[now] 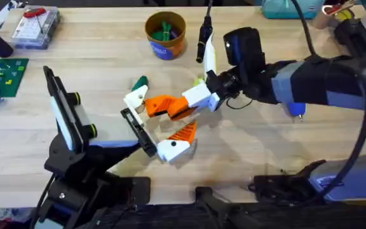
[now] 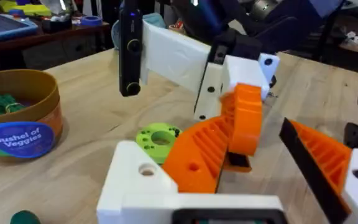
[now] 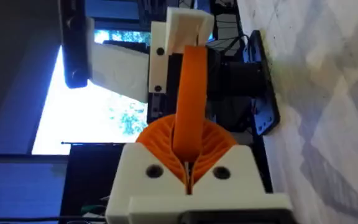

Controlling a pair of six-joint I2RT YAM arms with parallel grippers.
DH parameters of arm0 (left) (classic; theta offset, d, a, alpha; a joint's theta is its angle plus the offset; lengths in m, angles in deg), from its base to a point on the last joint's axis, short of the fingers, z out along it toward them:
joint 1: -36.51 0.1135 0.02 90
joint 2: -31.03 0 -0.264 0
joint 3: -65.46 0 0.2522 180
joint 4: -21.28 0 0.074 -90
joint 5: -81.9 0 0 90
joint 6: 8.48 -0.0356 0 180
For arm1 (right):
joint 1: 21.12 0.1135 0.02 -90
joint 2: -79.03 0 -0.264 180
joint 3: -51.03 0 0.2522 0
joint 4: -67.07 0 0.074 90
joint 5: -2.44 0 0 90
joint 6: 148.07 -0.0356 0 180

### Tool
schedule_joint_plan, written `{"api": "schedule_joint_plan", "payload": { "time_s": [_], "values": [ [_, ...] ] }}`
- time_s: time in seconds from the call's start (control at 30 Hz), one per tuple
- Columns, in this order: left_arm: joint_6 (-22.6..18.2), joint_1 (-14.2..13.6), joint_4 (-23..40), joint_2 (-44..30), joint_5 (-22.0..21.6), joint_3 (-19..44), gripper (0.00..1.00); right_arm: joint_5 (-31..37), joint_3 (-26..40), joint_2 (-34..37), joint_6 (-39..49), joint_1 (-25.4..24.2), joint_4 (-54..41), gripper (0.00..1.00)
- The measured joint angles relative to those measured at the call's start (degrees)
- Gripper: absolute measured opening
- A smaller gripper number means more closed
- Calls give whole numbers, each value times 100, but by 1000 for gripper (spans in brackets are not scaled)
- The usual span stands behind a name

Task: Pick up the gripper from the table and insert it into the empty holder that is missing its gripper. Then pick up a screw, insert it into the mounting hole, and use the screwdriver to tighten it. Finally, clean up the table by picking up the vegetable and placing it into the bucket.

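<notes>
The right claw [image 3: 188, 140] is clamped narrow on the gripper [image 3: 188, 93]. Its orange ribbed pads [image 3: 160, 140] pinch the orange wedge tip, and the piece's far end sits at the white holder on the left claw. From overhead this claw sits over the middle of the worktop [image 1: 94, 57], reaching in from the right.

The left claw [image 1: 170, 124] is spread wide and holds nothing. One white-and-orange finger lies on each side of the right claw's tips, and the held piece is the orange part of the far finger.

The holder [image 1: 204, 35] is the white finger base on the left claw. It is right at the carried piece. In the left wrist view the holder is in front of a lime-green disc [image 2: 157, 137] that lies flat on the wood.

The vegetable [image 1: 140, 81] rests on the worktop just beside the left claw's far finger, between that finger and the bucket. The bucket stands upright with green toy pieces already inside, its blue label facing forward.

The screwdriver [image 1: 295, 109] lies under the right arm – just its blue end and thin metal tip can be seen
</notes>
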Motion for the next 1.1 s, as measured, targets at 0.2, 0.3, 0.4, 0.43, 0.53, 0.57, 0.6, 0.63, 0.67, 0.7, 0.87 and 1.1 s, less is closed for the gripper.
{"api": "schedule_joint_plan", "payload": {
  "time_s": [0.2, 0.3, 0.4, 0.43, 0.53, 0.57, 0.6, 0.63, 0.67, 0.7, 0.87, 1.1],
  "values": [
    [0, 0, 0, 0, -28, 0, 991, -4, 0, 2, -39, 20, 175, 16],
    [0, 0, 0, 0, -41, 0, 991, -4, 0, 0, -63, 27, 192, 16],
    [0, 0, 0, 0, -42, 0, 991, -4, 0, 0, -79, 27, 204, 16],
    [0, 0, 0, 0, -42, 0, 991, -4, 0, 0, -81, 27, 204, 16],
    [0, 0, 0, 0, -42, 0, 991, -2, 0, -14, -101, 27, 202, 16],
    [0, 0, 0, 0, -42, 0, 991, 0, 0, -27, -118, 27, 205, 16],
    [0, 0, 0, 2, -38, 0, 991, -2, 0, -47, -144, 27, 204, 16],
    [0, 0, 0, 0, -36, 0, 991, -2, 0, -64, -174, 27, 198, 16],
    [0, 0, 0, 0, -24, 0, 991, -2, 2, -88, -214, 27, 162, 16],
    [0, -2, 0, 0, -15, 0, 991, 0, 4, -107, -231, 27, 120, 16],
    [0, -2, 2, 2, 28, 2, 991, 3, 32, -138, -53, -12, -479, 16],
    [0, -2, 2, 0, 43, 2, 991, 2, 33, -139, 248, -50, -579, 16]
  ]
}}
